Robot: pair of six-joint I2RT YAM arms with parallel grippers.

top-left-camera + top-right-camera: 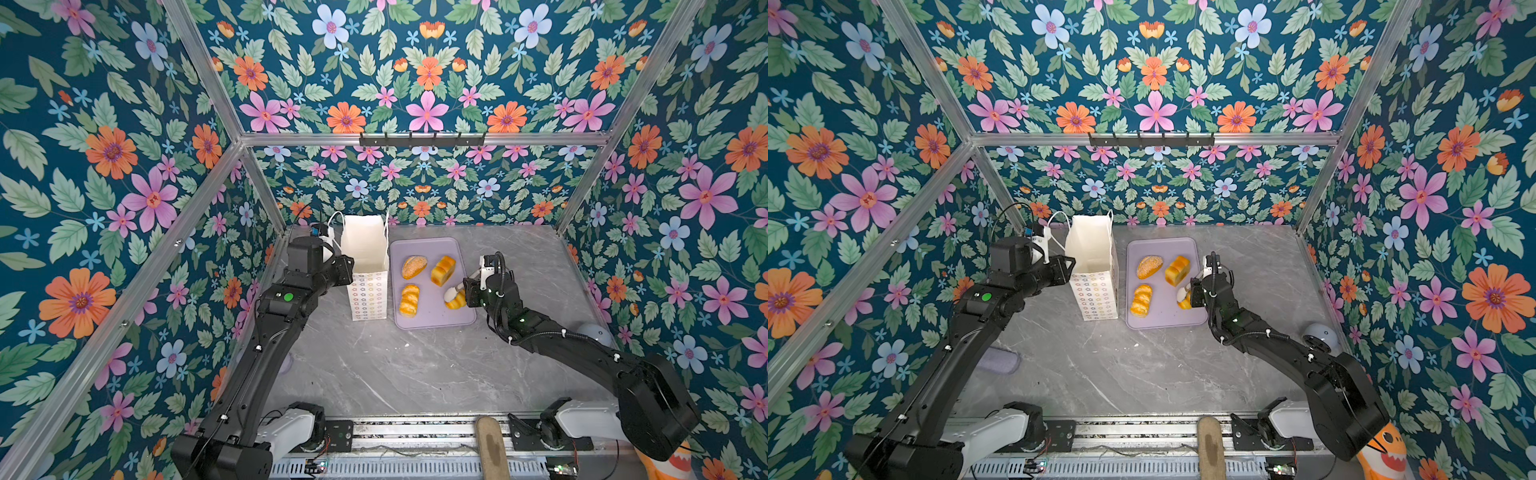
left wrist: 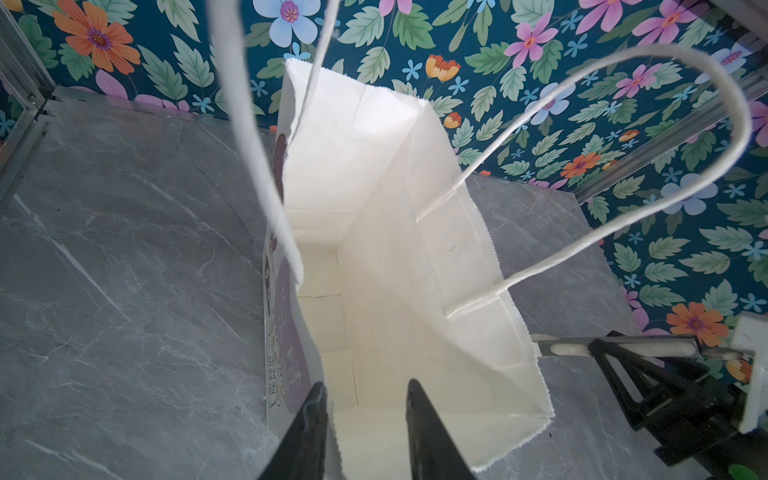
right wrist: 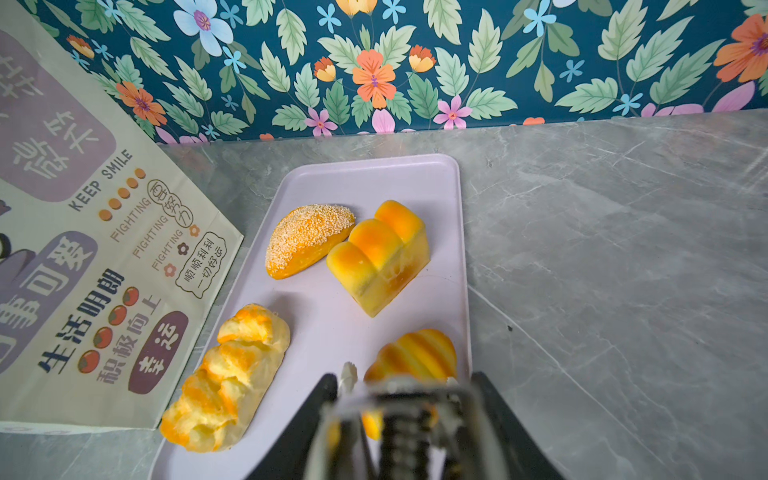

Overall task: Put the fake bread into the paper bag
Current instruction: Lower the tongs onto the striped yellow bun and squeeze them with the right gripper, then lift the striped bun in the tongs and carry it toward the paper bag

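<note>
The white paper bag point(image 1: 368, 249) point(image 1: 1092, 249) stands open at the back of the grey table, left of a lilac tray point(image 1: 428, 249). My left gripper point(image 2: 365, 399) is open at the bag's near rim. One finger is outside the printed wall and one is inside the bag point(image 2: 395, 249). On the tray point(image 3: 374, 178) lie a seeded roll point(image 3: 307, 239), a blocky loaf point(image 3: 378, 253), a ridged long loaf point(image 3: 226, 382) and a striped bun point(image 3: 411, 353). My right gripper point(image 3: 405, 382) point(image 1: 454, 296) is closed on a pair of tongs, low over the tray, with the bun at their tips. Nothing shows inside the bag.
The floral walls and their metal frame close in on both sides and the back. A grey dome point(image 1: 1318, 336) sits by the right wall and an orange shark toy point(image 1: 1383, 453) at the front right. A lilac pad point(image 1: 998, 359) lies under the left arm. A wooden piece point(image 1: 1210, 449) rests on the front rail.
</note>
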